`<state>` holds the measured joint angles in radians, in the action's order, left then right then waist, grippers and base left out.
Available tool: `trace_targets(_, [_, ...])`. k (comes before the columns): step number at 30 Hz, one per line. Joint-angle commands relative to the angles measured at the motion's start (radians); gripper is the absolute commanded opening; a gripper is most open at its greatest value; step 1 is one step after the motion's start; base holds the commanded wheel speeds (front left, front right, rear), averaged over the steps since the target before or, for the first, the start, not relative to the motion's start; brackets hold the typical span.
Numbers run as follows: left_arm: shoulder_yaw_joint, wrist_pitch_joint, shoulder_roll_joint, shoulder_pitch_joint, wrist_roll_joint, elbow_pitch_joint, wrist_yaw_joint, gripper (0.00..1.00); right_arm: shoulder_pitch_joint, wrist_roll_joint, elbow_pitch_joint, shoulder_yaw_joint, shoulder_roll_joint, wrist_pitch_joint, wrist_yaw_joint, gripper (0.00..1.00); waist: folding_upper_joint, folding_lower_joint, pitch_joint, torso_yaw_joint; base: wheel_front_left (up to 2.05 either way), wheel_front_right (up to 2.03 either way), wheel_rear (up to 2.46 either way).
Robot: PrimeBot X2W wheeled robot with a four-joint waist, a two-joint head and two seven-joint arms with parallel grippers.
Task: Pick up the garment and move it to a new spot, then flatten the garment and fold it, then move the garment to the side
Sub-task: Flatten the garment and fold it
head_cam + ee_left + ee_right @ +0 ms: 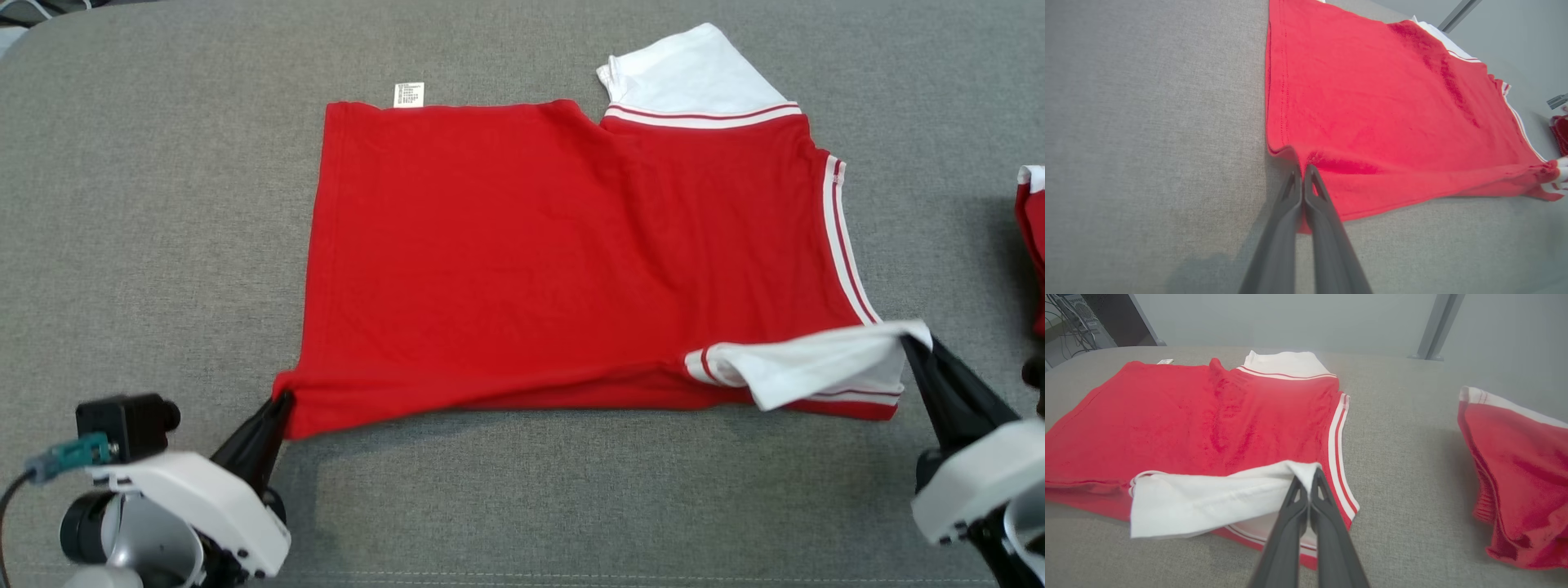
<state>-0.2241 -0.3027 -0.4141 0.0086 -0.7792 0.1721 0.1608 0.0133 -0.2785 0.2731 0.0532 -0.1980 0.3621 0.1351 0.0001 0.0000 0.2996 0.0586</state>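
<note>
We find the second red garment cut off by the right edge of the head view. The right wrist view shows more of it, a rumpled heap lying well apart from the shirt. Of the red shirt we see the top layer and not what lies beneath it.

The shirt lies spread flat on the grey table, its long axis running left to right. The stitched hem is toward the robot's left, and the striped neck trim and white sleeves are toward its right. A small label pokes out along the far edge.

The left gripper is clenched on the near left hem corner, and the cloth spreads away beyond its tips. The right gripper is pinched tight on the near white sleeve, which is drawn across the near right corner.
</note>
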Motion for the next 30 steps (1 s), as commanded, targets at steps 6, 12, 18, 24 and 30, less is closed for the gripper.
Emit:
trace_targets(6, [0.032,-0.055,-0.004,-0.174,-0.064,-0.051,-0.020,0.00,-0.206,-0.048,-0.124,-0.061,-0.073,-0.004,-0.004,0.00,-0.0001,0.0000,0.020,-0.007,0.00,0.00,0.00])
trace_targets(12, [0.034,-0.082,0.030,-0.287,-0.129,-0.192,-0.060,0.00,-0.354,-0.082,-0.300,-0.120,-0.088,-0.033,-0.004,0.00,-0.0001,0.0000,0.038,-0.012,0.00,0.00,0.00])
trace_targets(18, [0.042,-0.045,0.059,-0.355,-0.147,-0.312,-0.092,0.53,-0.434,-0.122,-0.422,-0.154,-0.078,-0.106,-0.004,0.91,-0.0001,0.0000,0.048,-0.016,0.00,0.00,0.00])
trace_targets(24, [0.069,0.075,0.077,-0.363,-0.120,-0.354,-0.110,1.00,-0.445,-0.152,-0.482,-0.160,-0.072,-0.211,-0.004,1.00,-0.0001,0.0000,0.047,-0.017,0.00,0.00,0.00])
trace_targets(30, [0.060,0.214,0.074,-0.333,-0.018,-0.348,-0.094,1.00,-0.400,-0.143,-0.491,-0.138,-0.063,-0.328,-0.004,1.00,-0.0001,0.0000,0.051,-0.011,0.00,0.00,0.00])
